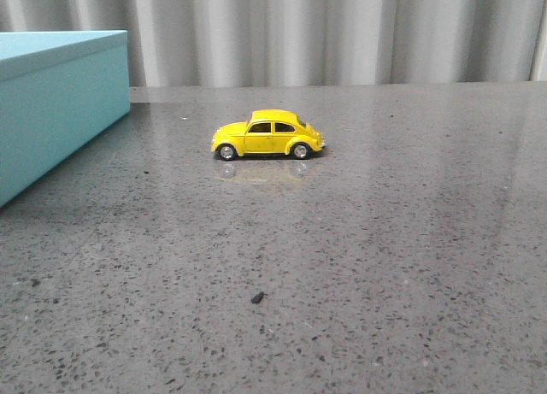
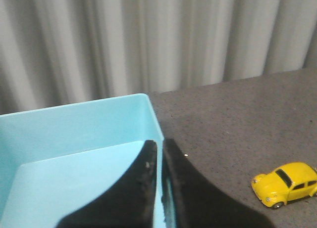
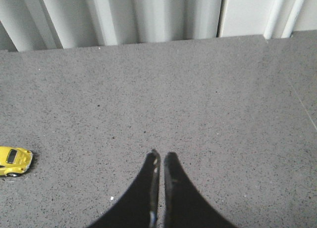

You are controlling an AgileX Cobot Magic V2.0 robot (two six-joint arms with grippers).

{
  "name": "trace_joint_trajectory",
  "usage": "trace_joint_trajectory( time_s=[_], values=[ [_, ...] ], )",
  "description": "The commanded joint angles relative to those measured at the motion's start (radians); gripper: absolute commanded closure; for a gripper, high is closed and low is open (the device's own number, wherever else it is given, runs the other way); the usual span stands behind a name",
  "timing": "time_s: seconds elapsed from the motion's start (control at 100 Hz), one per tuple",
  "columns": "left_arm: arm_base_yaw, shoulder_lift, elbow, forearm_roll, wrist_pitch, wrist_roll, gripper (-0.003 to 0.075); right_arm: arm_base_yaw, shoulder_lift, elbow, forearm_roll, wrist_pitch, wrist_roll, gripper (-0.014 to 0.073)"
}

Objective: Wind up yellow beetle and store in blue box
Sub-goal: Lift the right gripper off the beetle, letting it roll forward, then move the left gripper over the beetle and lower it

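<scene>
Yellow beetle (image 1: 268,134) upright on surface (image 1: 342,257), right of blue box (image 1: 60,103), untouched. Both end effectors, left (image 2: 160,145) and right (image 3: 160,156), narrow, empty. Advised: widen, approach squarely, grip across body sides.

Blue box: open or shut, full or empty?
Open: the left wrist view looks down into the blue box, showing bare walls and floor; part is hidden.

The beetle (image 1: 268,135) stands on the table (image 1: 385,266), well apart from the box (image 1: 51,103) at the far left.
</scene>
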Motion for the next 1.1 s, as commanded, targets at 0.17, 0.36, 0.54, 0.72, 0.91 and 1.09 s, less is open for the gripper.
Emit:
trace_joint_trajectory(
  time_s=[0.17, 0.36, 0.54, 0.72, 0.91, 1.09],
  values=[
    [-0.144, 0.190, -0.184, 0.000, -0.069, 0.122, 0.0699, 0.000, -0.241, 0.167, -0.006, -0.176, 0.001, 0.0655],
    [-0.244, 0.299, -0.269, 0.002, -0.091, 0.165, 0.0419, 0.000, -0.352, 0.232, 0.000, -0.139, 0.001, 0.0655],
    [-0.282, 0.385, -0.333, 0.005, -0.111, 0.166, 0.0237, 0.000, -0.449, 0.277, 0.000, -0.137, 0.001, 0.0655],
    [-0.286, 0.457, -0.412, 0.007, -0.015, 0.236, 0.0237, 0.000, -0.528, 0.312, 0.000, -0.122, 0.001, 0.0655],
    [-0.288, 0.533, -0.536, -0.005, 0.148, 0.371, 0.0237, 0.000, -0.543, 0.312, 0.000, -0.085, 0.001, 0.0655],
    [-0.299, 0.597, -0.635, -0.091, 0.307, 0.593, 0.0237, 0.000, -0.543, 0.312, 0.000, -0.082, 0.001, 0.0655]
  ],
)
